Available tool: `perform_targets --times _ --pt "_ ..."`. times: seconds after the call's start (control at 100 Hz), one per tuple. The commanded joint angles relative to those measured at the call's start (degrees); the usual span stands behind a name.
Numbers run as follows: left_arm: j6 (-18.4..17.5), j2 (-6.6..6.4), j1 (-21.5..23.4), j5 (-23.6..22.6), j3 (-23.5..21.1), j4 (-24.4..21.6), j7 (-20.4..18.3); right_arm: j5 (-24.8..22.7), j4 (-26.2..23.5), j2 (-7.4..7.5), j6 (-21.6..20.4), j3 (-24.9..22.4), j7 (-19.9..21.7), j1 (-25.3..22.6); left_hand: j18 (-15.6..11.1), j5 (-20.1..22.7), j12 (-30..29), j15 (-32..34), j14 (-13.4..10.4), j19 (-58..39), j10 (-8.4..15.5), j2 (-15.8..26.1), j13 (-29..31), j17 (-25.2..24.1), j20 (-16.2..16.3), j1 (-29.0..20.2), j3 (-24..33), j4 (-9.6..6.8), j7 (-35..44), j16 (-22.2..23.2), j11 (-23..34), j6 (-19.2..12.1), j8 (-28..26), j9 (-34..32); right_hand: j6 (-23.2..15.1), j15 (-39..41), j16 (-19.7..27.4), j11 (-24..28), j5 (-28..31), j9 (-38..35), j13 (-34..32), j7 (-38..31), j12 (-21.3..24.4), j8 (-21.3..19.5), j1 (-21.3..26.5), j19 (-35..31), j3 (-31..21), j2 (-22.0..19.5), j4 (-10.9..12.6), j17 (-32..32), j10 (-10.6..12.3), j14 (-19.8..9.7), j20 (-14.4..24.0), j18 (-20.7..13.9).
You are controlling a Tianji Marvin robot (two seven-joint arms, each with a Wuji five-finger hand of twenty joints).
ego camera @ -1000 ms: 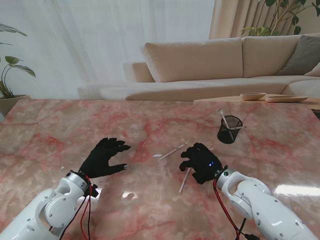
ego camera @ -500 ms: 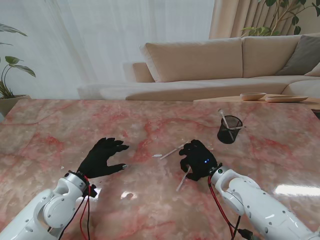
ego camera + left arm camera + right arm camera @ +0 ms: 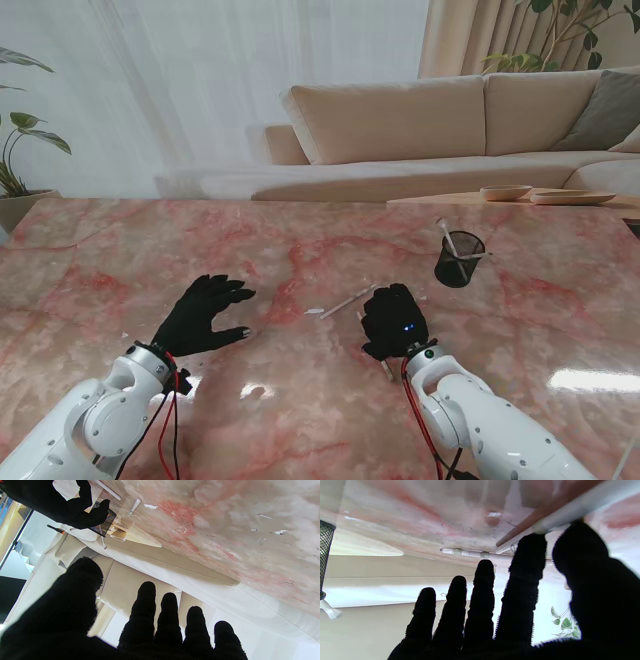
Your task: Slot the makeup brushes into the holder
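Brushes lie on the pink marble table (image 3: 120,250) in front of me: one white-handled brush (image 3: 345,302) rests flat just beyond the right hand (image 3: 393,322), and a second brush (image 3: 386,368) pokes out from under that hand on the side nearer to me. In the right wrist view this second brush (image 3: 570,510) crosses the tips of the thumb and index finger (image 3: 530,555), touching them, while the other fingers stand straight and slightly apart; whether the hand actually grips it I cannot tell. The black mesh holder (image 3: 459,259) stands upright farther off to the right, well apart from the hand, with two brushes already leaning in it. The left hand (image 3: 203,315) is held palm-down above the table to the left, fingers spread and holding nothing.
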State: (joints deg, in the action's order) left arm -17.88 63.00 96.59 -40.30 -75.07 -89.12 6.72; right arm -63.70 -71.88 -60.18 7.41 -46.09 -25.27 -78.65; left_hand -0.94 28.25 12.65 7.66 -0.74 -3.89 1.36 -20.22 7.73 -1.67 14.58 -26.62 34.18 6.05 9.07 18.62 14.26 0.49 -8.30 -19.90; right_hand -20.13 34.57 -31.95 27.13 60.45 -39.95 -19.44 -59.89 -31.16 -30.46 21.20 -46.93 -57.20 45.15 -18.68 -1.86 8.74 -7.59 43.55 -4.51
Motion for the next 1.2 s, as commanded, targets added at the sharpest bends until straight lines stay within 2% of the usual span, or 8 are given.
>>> perform_targets --times 0.0,0.09,0.16,0.33,0.67,0.78,0.98,1.19 --pt "-0.2 -0.01 0.3 0.0 0.2 -0.1 0.2 0.3 0.4 -1.05 -0.4 -0.2 1.6 -1.9 -0.1 0.3 -0.6 -2.0 -1.4 2.3 0.6 1.4 -0.8 0.0 -0.8 0.5 -0.5 -1.74 -0.7 0.2 -1.5 -0.3 0.4 -0.5 0.4 0.3 -1.3 0.4 -4.2 0.1 -0.8 4.9 -1.3 2.3 3.3 -0.9 3.3 -0.1 2.7 0.4 -0.5 0.5 1.2 0.3" --pt "-0.2 -0.01 0.3 -0.1 0.1 -0.1 0.2 0.2 -0.5 -1.04 0.1 -1.2 2.2 -2.7 -0.1 0.2 -0.6 -2.0 -1.5 2.3 0.5 1.4 -0.8 0.0 -0.8 0.4 -0.5 -1.74 -0.7 0.2 -1.5 -0.1 0.4 -0.5 2.3 0.0 -1.3 0.0 -9.8 1.0 -0.4 8.3 -1.3 3.7 3.7 -0.7 3.7 0.1 3.1 0.6 -0.8 0.7 1.0 0.5" --pt "-0.2 -0.01 0.3 -0.2 0.1 -0.2 0.3 0.0 -1.6 -0.93 0.3 -2.3 3.1 -3.7 -0.2 0.2 -0.6 -2.1 -1.5 2.3 0.6 1.4 -0.9 0.0 -0.8 0.5 -0.5 -1.73 -0.7 0.1 -1.5 -0.2 0.4 -0.4 5.4 -0.6 -1.3 -1.0 -11.3 2.4 -0.1 18.0 -1.5 -1.2 3.0 -0.4 0.8 0.6 4.0 0.9 -0.9 0.9 0.6 0.7" --pt "-0.2 0.01 0.4 -0.1 0.1 -0.2 0.3 -1.9 -5.0 -0.47 1.7 -5.0 5.9 -6.5 -0.2 0.1 -0.6 -2.1 -1.6 2.3 0.5 1.4 -0.9 0.0 -0.8 0.5 -0.5 -1.72 -0.7 0.1 -1.5 -0.3 0.4 -0.4 9.3 -1.2 -1.2 -1.8 -14.0 3.4 0.4 29.3 -1.4 -5.9 2.0 0.2 -5.0 0.4 10.9 1.1 -1.2 1.5 0.6 1.1" --pt "-0.4 0.03 0.4 -0.2 0.0 -0.2 0.5 -5.1 -8.6 -0.38 3.8 -8.8 4.1 -10.0 -0.2 0.2 -0.6 -2.1 -1.5 2.4 0.5 1.4 -0.9 0.0 -0.9 0.5 -0.6 -1.72 -0.7 0.1 -1.6 -0.2 0.4 -0.4 12.2 -1.3 -1.3 -0.7 -27.1 10.1 2.1 37.3 -2.1 -8.5 2.4 0.6 -5.1 1.4 11.1 1.4 -1.3 1.6 0.9 1.2" --pt "-0.4 0.03 0.4 -0.1 0.1 -0.2 0.5 -5.8 -9.5 -0.19 5.0 -9.0 6.1 -10.4 -0.2 0.3 -0.6 -2.1 -1.6 2.4 0.5 1.6 -1.0 0.0 -1.0 0.6 -0.7 -1.71 -0.7 0.1 -1.6 -0.3 0.4 -0.3 14.6 -1.6 -1.1 -0.9 -24.1 9.3 2.2 39.2 -1.6 -6.5 1.8 0.7 -5.2 1.7 11.0 1.5 -2.1 2.4 1.0 1.7" --pt "-0.4 0.02 0.4 0.0 0.1 -0.2 0.3 0.7 -9.2 -1.75 10.3 -6.6 7.8 -10.0 -0.2 0.5 -0.6 -2.1 -1.5 2.5 0.4 1.7 -1.1 0.0 -1.1 0.5 -0.9 -1.73 -0.5 0.1 -1.6 -0.3 0.3 -0.3 16.9 -2.0 -1.3 -1.2 -22.5 8.5 2.1 38.3 -1.4 -5.6 -0.5 0.6 -1.6 -2.0 11.1 1.8 -4.1 4.4 1.4 2.8" --pt "-0.5 0.0 0.5 0.0 -0.1 -0.3 0.2 4.6 -7.4 -2.78 11.5 -4.5 6.5 -9.0 -0.3 0.4 -0.6 -2.1 -1.5 2.6 0.5 1.8 -1.1 0.0 -1.2 0.5 -1.0 -1.77 -0.5 0.1 -1.6 -0.5 0.3 -0.2 14.9 -2.5 -1.4 -1.4 -18.6 8.1 2.2 35.3 -1.4 -6.6 1.7 0.7 -3.3 -1.9 11.8 2.2 -4.1 4.3 1.4 2.7"
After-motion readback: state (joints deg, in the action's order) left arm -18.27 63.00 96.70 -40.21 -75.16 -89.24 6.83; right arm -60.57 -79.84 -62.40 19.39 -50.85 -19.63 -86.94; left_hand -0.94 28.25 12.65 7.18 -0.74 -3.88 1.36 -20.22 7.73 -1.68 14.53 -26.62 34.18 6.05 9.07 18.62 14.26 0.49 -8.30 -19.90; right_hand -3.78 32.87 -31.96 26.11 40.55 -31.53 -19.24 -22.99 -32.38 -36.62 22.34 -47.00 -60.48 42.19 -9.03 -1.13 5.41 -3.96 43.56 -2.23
